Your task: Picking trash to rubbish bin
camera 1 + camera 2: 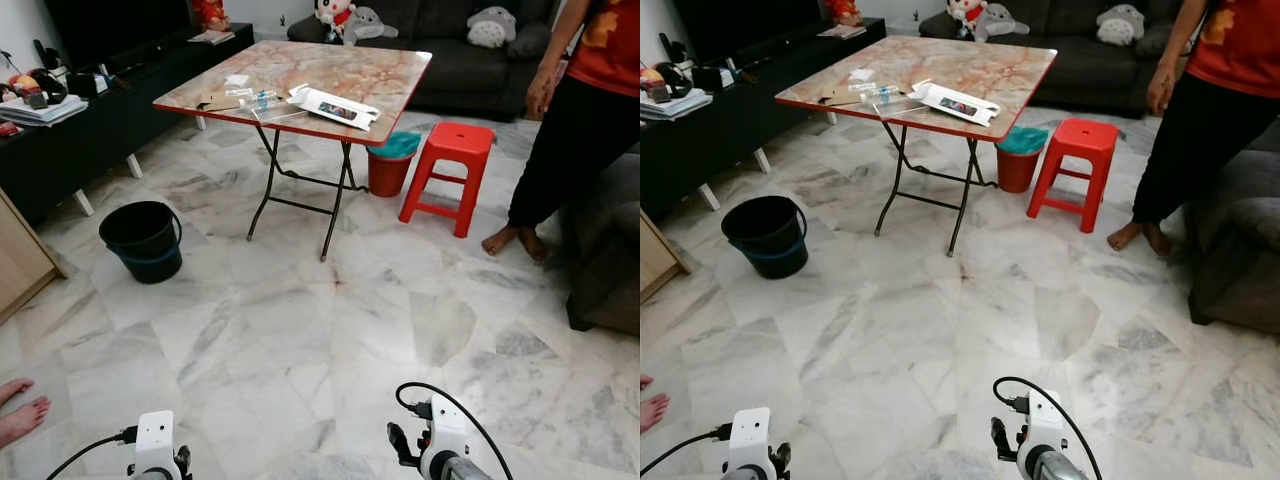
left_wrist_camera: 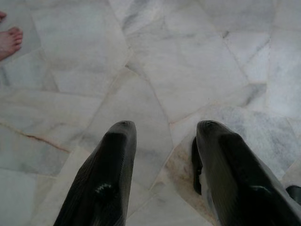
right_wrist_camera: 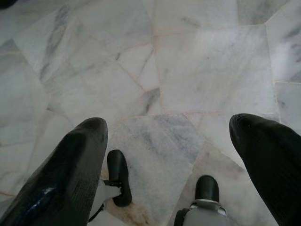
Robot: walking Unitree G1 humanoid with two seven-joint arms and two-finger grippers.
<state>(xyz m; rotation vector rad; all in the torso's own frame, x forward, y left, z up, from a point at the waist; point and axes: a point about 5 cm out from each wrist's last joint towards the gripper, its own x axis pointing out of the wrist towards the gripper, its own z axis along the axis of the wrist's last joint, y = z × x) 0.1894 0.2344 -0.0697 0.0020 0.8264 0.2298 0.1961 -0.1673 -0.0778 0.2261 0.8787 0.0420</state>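
On the folding table [image 1: 392,72] with a marble-pattern top lie a flat white box [image 1: 335,107], a clear plastic bottle [image 1: 258,99], a brown cardboard scrap [image 1: 215,103] and small white papers [image 1: 237,80]. A black bucket [image 1: 143,240] stands on the floor left of the table. A red bin with a teal liner [image 1: 391,163] sits under the table's far right side. My left gripper [image 2: 166,126] and right gripper [image 3: 169,121] both hang open over bare marble floor, far short of the table. My wrists [image 1: 155,445] [image 1: 437,447] show at the bottom edge of the eye views.
A red plastic stool [image 1: 450,170] stands right of the table. A barefoot person [image 1: 580,130] stands beyond it, next to a dark armchair [image 1: 610,260]. Another person's foot [image 1: 20,410] is at my near left. A black TV console [image 1: 100,115] lines the left; a dark sofa [image 1: 470,60] stands behind the table.
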